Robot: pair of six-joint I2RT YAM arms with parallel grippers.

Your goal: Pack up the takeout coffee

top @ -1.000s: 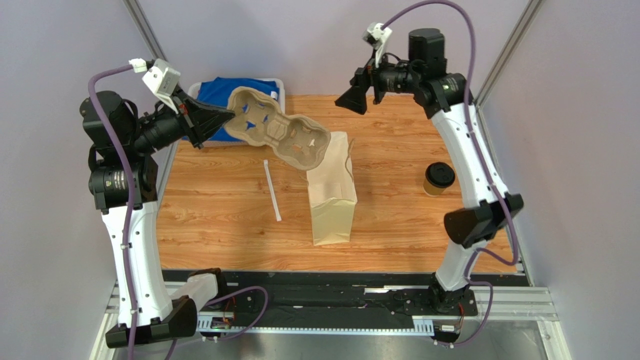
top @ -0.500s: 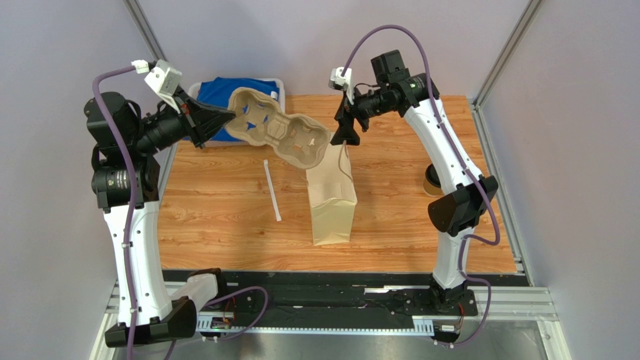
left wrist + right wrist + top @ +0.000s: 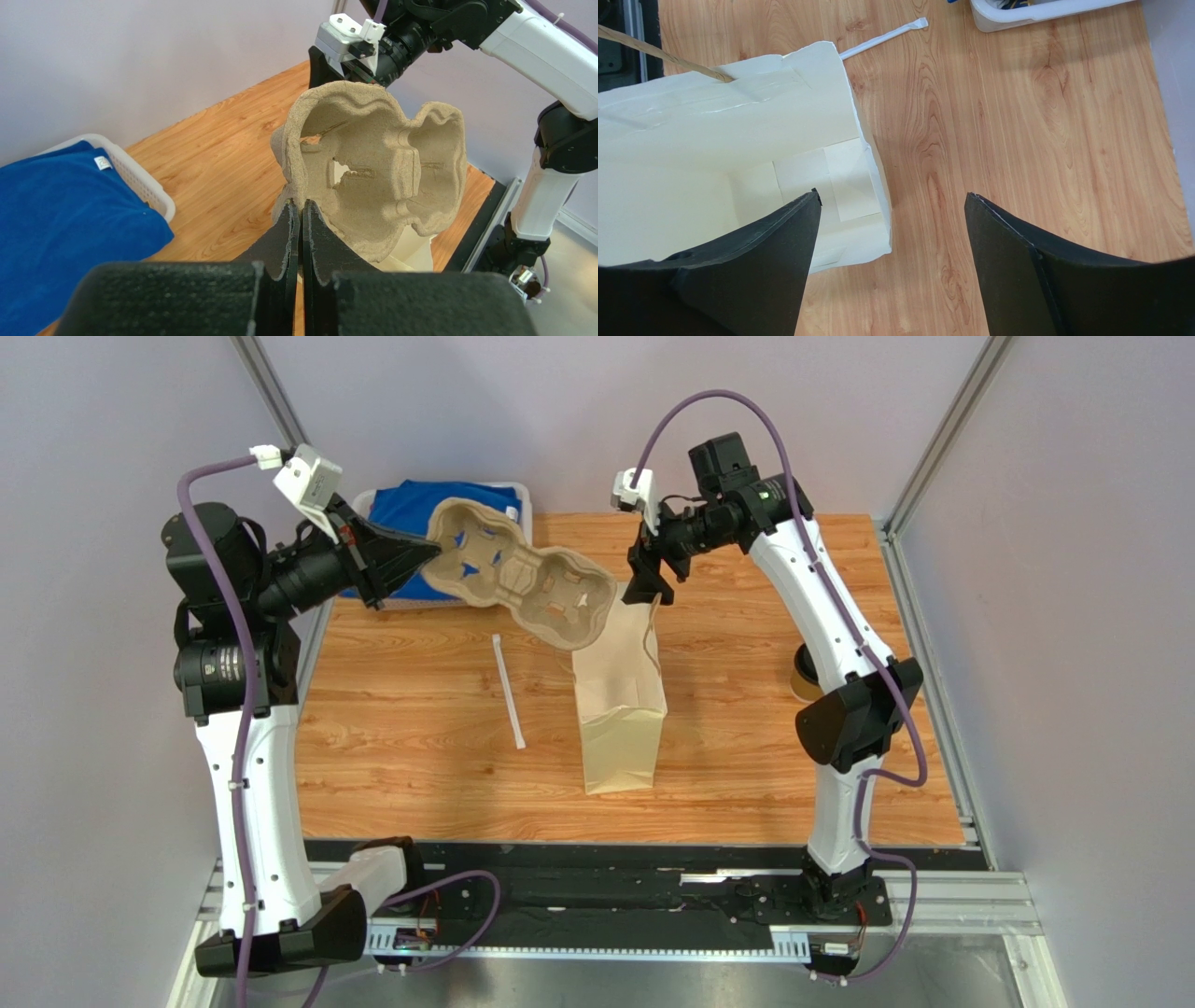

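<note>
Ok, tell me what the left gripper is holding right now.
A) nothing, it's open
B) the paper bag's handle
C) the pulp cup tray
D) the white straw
C: in the left wrist view the left gripper is pinched shut on the rim of the pulp cup tray, while the straw lies loose on the table.

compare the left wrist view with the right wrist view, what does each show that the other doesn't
Only the left wrist view: the pulp tray clamped in the shut left gripper, a blue cloth, and the right arm.
Only the right wrist view: the open right gripper above the paper bag and its open mouth, and the white straw.
Both: the wooden table and the white basket.
</note>
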